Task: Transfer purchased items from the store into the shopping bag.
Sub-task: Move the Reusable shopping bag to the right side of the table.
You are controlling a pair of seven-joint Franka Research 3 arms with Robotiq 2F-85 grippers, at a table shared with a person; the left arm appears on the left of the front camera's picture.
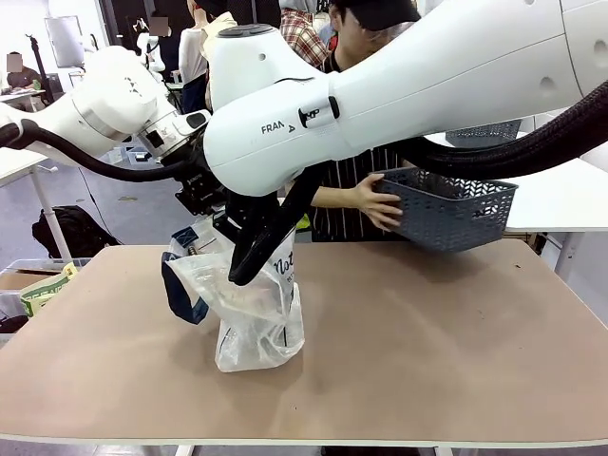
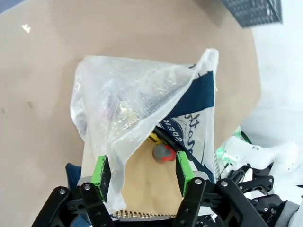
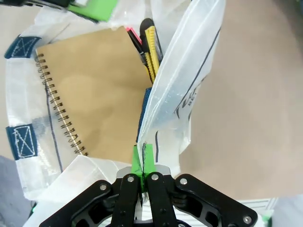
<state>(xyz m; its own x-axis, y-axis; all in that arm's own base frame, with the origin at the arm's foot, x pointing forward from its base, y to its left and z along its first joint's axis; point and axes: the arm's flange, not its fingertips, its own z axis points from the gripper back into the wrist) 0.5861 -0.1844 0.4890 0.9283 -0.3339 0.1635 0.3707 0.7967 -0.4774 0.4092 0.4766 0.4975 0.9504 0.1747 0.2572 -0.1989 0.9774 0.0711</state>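
Right now I pinch one edge of the shopping bag [image 3: 163, 109] tight in my right gripper [image 3: 142, 163], so its mouth stays up and open. My left gripper [image 2: 140, 174] sits at the other side with its fingers spread apart; the bag's edge runs between them, maybe touching one pad. Inside the bag I see a brown spiral notebook [image 3: 94, 90], a yellow and black thing [image 3: 150, 45] and a small red thing [image 2: 162, 153]. Across the table [image 1: 446, 332], the person's hand [image 1: 378, 201] holds the basket [image 1: 446, 211] up off it, likely because it is emptied.
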